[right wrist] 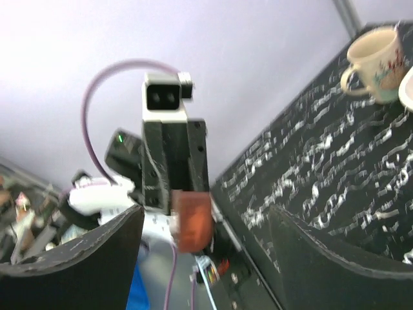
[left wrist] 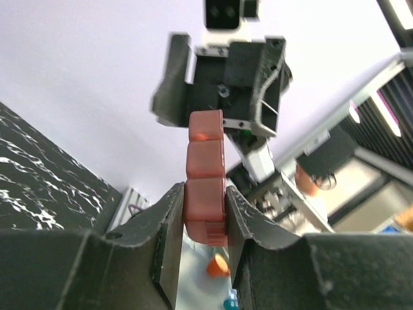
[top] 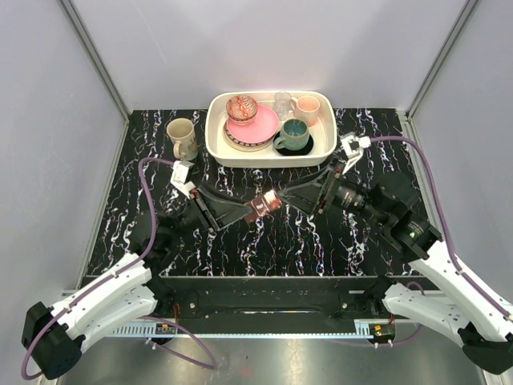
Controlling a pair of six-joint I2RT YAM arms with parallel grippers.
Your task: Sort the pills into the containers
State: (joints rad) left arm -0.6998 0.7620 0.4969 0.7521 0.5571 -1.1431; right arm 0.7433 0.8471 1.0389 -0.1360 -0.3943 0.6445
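The left pincer point(left wrist: 204, 200) was clamped on one end of the small reddish-brown pill case point(left wrist: 205, 158), its two fingers pressed flat against the case's long sides, so that the row of little compartments stuck out past the fingertips. Three compartments showed in the left wrist view. The case was held up over the middle of the desk point(top: 321, 241), between the two arms and in front of the white tray point(top: 215, 136) of crockery. The right pincer point(right wrist: 205, 216) faced it from the other side with its fingers spread wide. The free end of the case lay in the gap between them, with space on both sides in the right wrist view. Whether that end touched the pincer's body could not be told. A beige mug point(top: 182, 138) stood on the desk just left of the tray
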